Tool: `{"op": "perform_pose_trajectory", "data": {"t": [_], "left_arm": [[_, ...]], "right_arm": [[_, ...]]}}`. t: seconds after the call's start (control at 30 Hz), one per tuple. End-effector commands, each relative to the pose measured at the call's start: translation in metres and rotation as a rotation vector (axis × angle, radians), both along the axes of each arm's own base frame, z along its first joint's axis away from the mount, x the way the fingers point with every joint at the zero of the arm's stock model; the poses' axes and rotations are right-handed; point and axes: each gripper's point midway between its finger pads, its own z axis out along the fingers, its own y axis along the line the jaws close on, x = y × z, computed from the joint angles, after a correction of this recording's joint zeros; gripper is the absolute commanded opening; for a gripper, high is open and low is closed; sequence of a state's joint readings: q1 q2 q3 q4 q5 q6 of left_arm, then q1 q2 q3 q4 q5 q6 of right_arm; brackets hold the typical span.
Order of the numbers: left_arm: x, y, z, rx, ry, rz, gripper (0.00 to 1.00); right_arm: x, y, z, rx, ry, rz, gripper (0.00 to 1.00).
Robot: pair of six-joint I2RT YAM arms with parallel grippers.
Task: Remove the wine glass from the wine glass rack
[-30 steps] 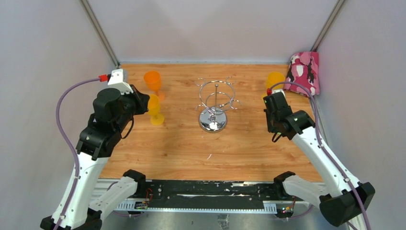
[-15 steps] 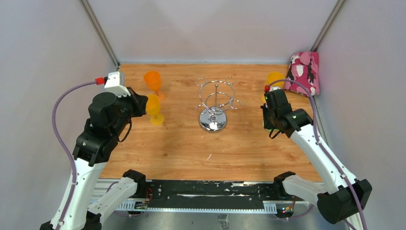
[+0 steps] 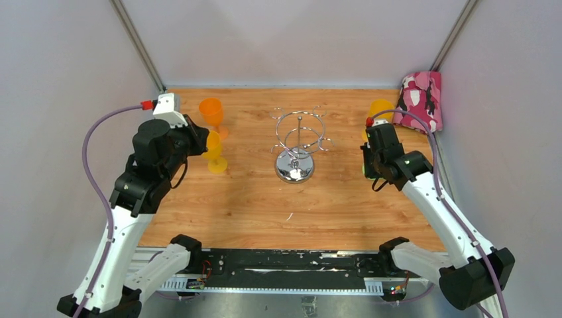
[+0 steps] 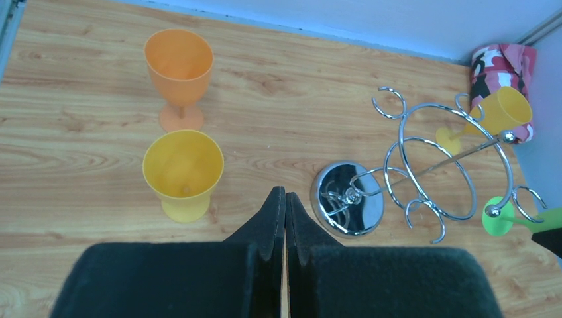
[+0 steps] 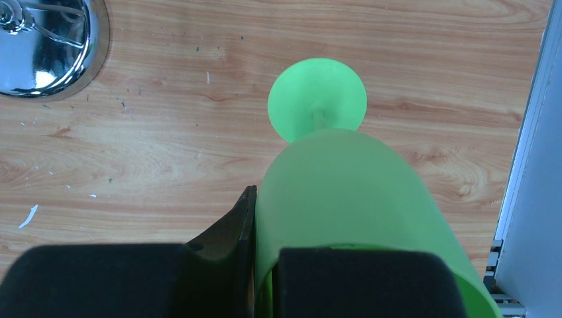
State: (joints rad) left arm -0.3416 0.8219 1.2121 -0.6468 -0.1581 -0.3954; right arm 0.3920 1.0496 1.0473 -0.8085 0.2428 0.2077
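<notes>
The chrome wine glass rack [image 3: 299,142] stands mid-table with nothing on its curled arms; it also shows in the left wrist view [image 4: 434,165], and its base shows in the right wrist view [image 5: 46,46]. My right gripper [image 3: 372,165] [image 5: 265,205] is shut on the wall of a green wine glass [image 5: 344,199], one finger outside and one inside the bowl. The glass is tilted, foot [image 4: 494,217] toward the rack, right of the rack and clear of it. My left gripper [image 4: 285,193] [image 3: 199,142] is shut and empty beside a yellow glass.
An orange glass [image 3: 211,112] and a yellow glass [image 3: 213,151] stand at the back left. Another yellow glass [image 3: 381,109] is at the back right by a pink patterned cloth [image 3: 421,99]. Grey walls close in on three sides.
My right gripper, holding the green glass, has moved slightly toward the back. My left arm has shifted slightly and stays shut by the yellow glass. The rack has not moved.
</notes>
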Motion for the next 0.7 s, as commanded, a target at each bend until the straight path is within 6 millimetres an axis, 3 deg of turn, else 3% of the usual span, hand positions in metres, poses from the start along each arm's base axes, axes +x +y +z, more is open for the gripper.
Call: {"op": "perform_pose_trajectory", "data": {"t": [0.0, 0.23, 0.67], "left_arm": [[0.01, 0.001, 0.001, 0.005, -0.029, 0.014, 0.0], [0.014, -0.001, -0.001, 0.016, -0.036, 0.004, 0.0], [0.007, 0.0, -0.001, 0.023, -0.05, -0.01, 0.0]], "right_arm": [[0.003, -0.003, -0.008, -0.024, 0.03, -0.004, 0.0], [0.008, 0.01, -0.028, 0.01, 0.108, 0.005, 0.0], [0.023, 0.01, -0.061, 0.011, 0.212, -0.033, 0.0]]}}
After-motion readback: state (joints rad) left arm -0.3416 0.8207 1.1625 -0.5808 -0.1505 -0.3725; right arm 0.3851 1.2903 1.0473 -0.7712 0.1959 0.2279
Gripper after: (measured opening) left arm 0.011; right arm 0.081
